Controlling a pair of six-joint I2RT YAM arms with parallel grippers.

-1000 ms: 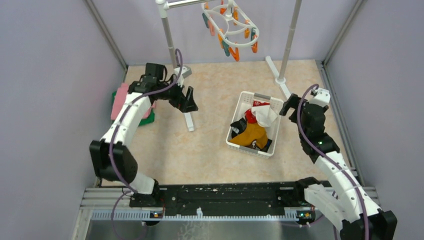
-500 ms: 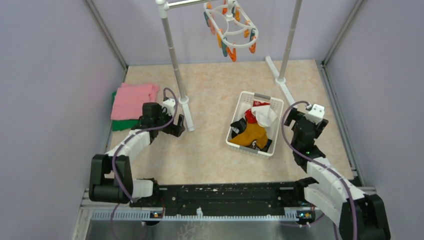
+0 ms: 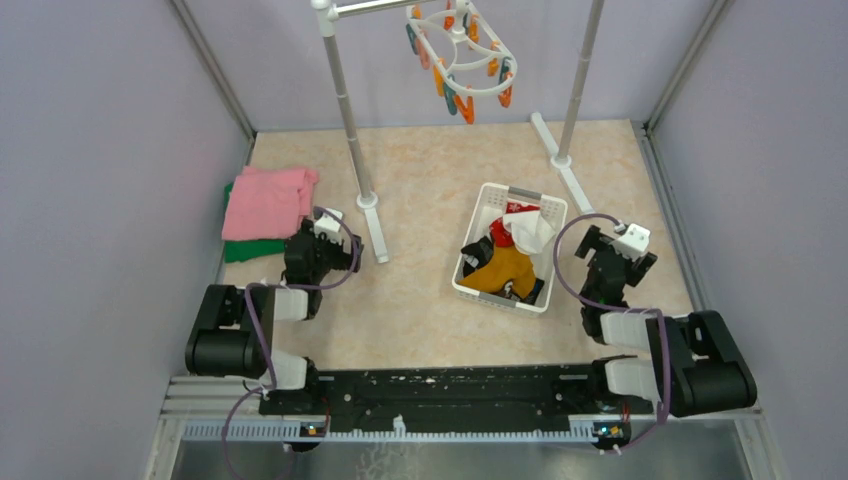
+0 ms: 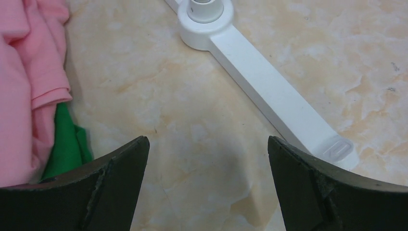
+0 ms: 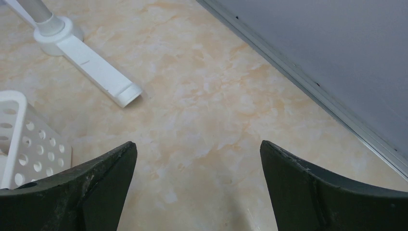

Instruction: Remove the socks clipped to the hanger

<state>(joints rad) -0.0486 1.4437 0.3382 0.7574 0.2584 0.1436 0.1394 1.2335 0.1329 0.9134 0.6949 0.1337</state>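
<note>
High on the rack (image 3: pixel 343 100), the hanger (image 3: pixel 458 35) slants far-left to near-right; left fingers (image 4: pixel 113 190) and right fingers (image 5: pixel 96 190) gape.

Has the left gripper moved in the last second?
Yes. The left gripper pulled back toward its base, going from over the rack's left foot to that foot's left side.

A white plastic oval clip hanger (image 3: pixel 478 88) hangs from the tall grey-and-white pole rack (image 3: pixel 345 90) at rear. Small fabric socks (image 3: pixel 505 268) lie in a white perforated plastic basket (image 3: pixel 469 240) right of centre, with folded pink and green cloths (image 3: pixel 265 200) at left.
</note>
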